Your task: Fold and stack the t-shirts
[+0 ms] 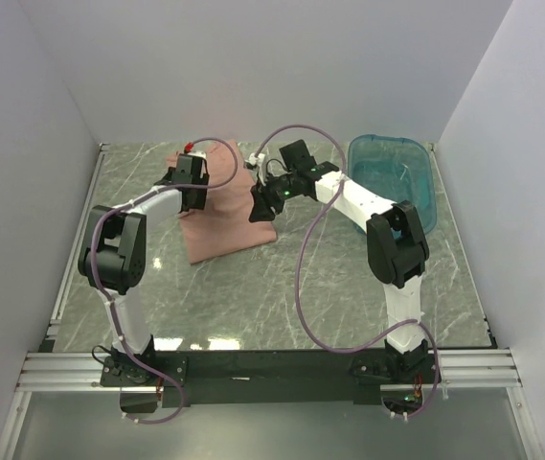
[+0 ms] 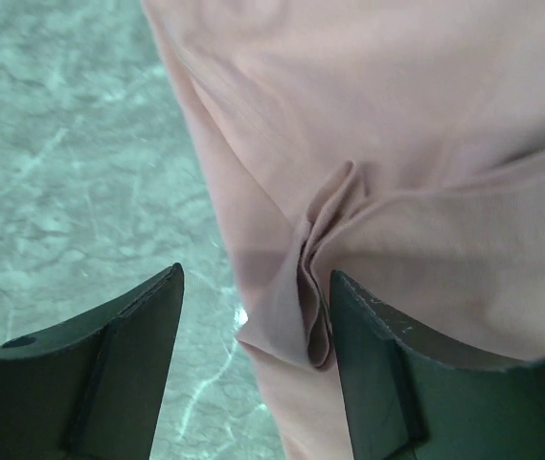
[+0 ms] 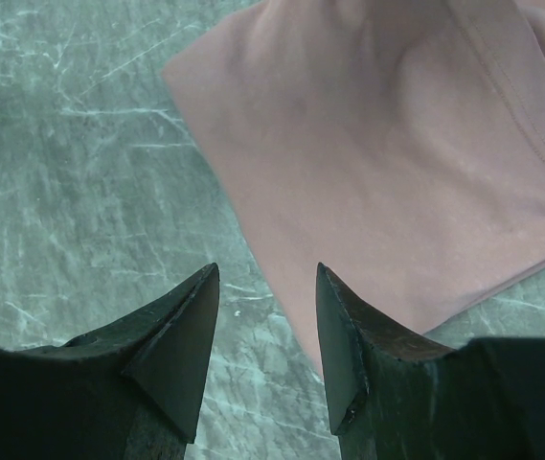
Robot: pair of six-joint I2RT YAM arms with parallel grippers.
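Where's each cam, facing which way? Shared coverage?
Top external: high behind the robot, looking down on the table; left arm, right arm show.
Left wrist: on left arm, facing down at the puckered t-shirt; left gripper shows.
Right wrist: on right arm, facing down at a t-shirt corner; right gripper shows.
Shared: all see the t-shirt.

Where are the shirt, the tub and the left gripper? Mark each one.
shirt [image 1: 222, 225], top view, middle of the pink cloth.
tub [image 1: 387, 177], top view, its bare floor.
left gripper [image 2: 256, 287], left wrist view, midway between its open fingertips.
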